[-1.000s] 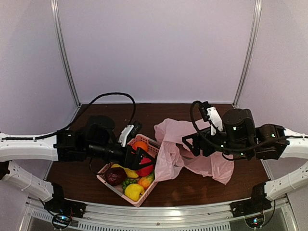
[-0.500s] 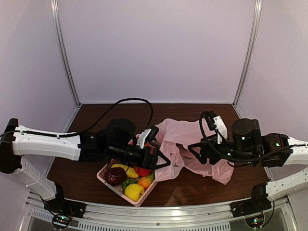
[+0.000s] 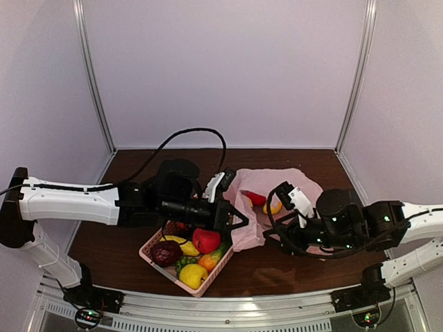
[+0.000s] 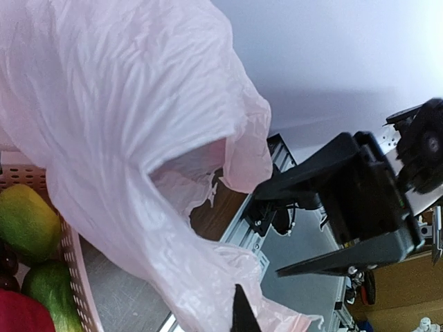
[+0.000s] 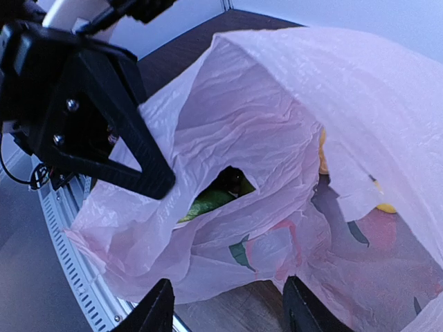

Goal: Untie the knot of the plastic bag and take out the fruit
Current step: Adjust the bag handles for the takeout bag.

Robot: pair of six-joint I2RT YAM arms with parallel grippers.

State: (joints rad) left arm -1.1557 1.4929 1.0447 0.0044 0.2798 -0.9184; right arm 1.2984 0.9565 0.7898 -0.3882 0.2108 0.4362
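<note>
The pink plastic bag [image 3: 277, 185] lies right of centre with its mouth gaping. A red fruit [image 3: 255, 198] and a yellow one [image 3: 275, 206] show inside it. No knot shows. My left gripper [image 3: 235, 220] is at the bag's left edge, shut on the thin film [image 4: 138, 159], with only one dark fingertip [image 4: 241, 312] in sight. On the bag's near side my right gripper [image 3: 275, 234] is open. Its fingers [image 5: 156, 311] straddle the bag's lower edge [image 5: 228, 277] without touching it. Fruit [image 5: 387, 228] shows dimly through the film.
The pink latticed basket [image 3: 147, 254] stands left of the bag. It holds a red apple [image 3: 206, 240], a yellow fruit [image 3: 193, 275], a dark maroon one [image 3: 166, 254] and others. The metal front rail [image 3: 228, 304] runs along the near table edge.
My left arm has reached right from the basket to the bag and shut on its film. The right gripper came nearer and narrowed. The bag's mouth now gapes, showing fruit.
</note>
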